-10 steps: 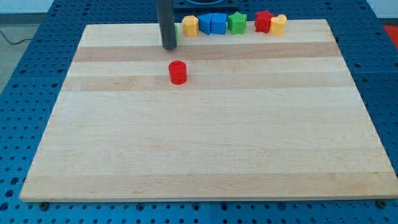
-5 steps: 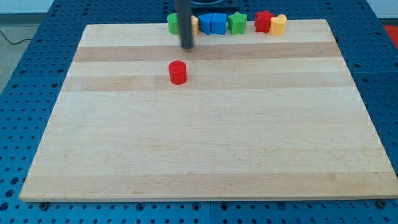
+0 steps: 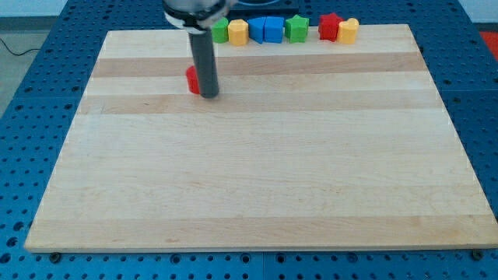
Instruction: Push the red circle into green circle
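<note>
The red circle (image 3: 191, 79) lies on the wooden board (image 3: 257, 187) in the upper left part, mostly hidden behind my rod. My tip (image 3: 209, 95) rests on the board at the red circle's right side, touching it or nearly so. The green circle (image 3: 220, 31) sits at the view's top edge of the board, at the left end of a row of blocks, above and slightly right of the red circle.
The row along the top edge runs rightward from the green circle: a yellow block (image 3: 238, 32), blue blocks (image 3: 265, 29), a green star-like block (image 3: 296, 28), a red star-like block (image 3: 330, 26) and a yellow block (image 3: 348, 30).
My tip moved from the top row down and to the left, onto the red circle's right side. The red circle has shifted to the left and slightly up.
</note>
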`<control>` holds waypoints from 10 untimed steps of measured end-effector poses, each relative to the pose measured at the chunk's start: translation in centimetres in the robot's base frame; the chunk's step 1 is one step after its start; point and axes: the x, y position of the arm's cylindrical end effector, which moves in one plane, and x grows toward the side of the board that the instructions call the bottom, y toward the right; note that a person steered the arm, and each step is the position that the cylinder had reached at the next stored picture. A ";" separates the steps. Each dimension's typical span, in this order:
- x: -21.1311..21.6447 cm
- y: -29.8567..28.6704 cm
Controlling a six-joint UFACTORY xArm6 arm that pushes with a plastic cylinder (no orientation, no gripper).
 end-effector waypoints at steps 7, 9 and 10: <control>-9.7 -4.9; -9.2 -4.9; -10.9 -4.9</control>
